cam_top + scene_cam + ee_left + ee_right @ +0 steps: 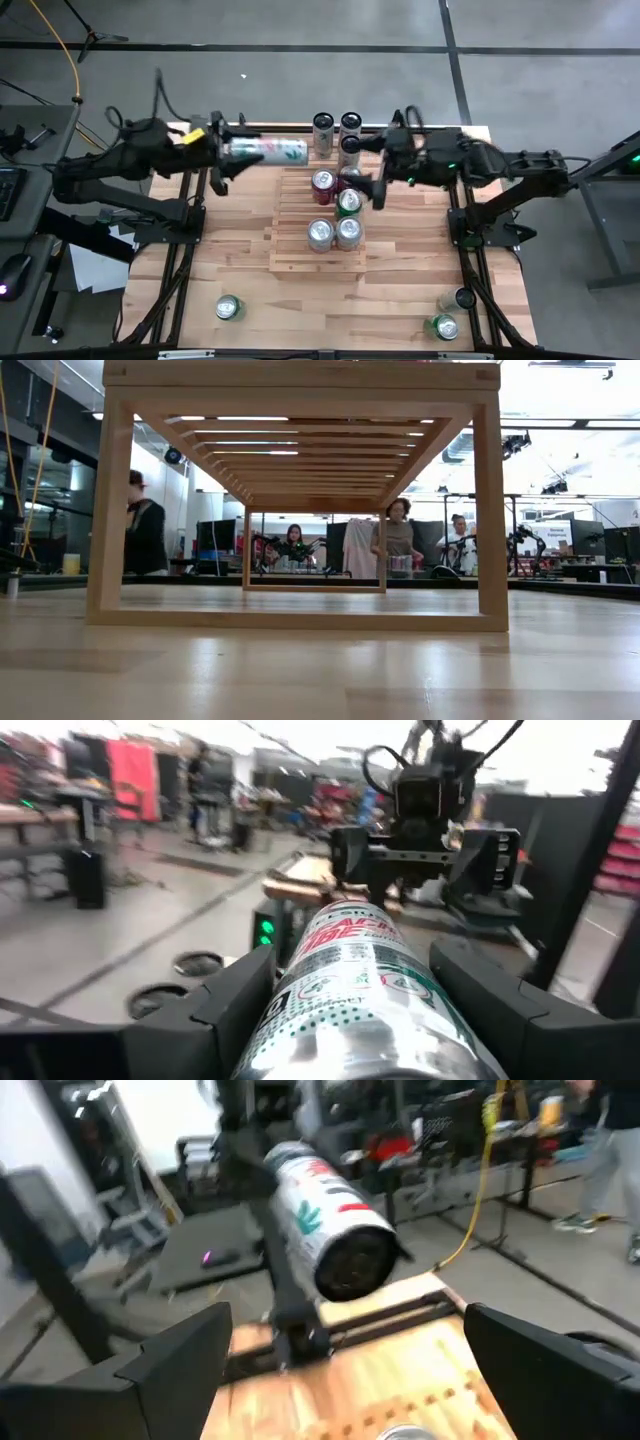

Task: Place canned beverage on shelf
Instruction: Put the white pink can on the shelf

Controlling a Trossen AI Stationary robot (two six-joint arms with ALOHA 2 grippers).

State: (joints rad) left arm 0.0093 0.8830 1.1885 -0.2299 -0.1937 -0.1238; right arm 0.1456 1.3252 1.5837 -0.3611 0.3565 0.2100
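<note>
Gripping a tall white can with red and green print [265,150], our left gripper [219,152] holds it lying on its side in the air, its dark fingers [225,1000] pressed against both flanks. Our right gripper [381,175] faces it from the other side with its fingers spread wide and nothing between them.

We work over a pale butcher-block wooden tabletop [240,260] set in a room with a grey floor; through the low view we see people standing and seated at benches far behind. On the table sits the pale slatted wooden shelf [300,215], several cans already upright on it: a red-topped can [322,184], a green can [348,201], and two silver cans [333,233] side by side. Three tall white cans [337,131] stand on the shelf's far end.

Both arms reach inward from the table's sides, level above the far half. The held can hangs beside the shelf's far left corner, its outer end over the slats. Near the front edge, a green can [228,308] stands alone at left and two more cans [452,313] at right, well apart from the shelf.
</note>
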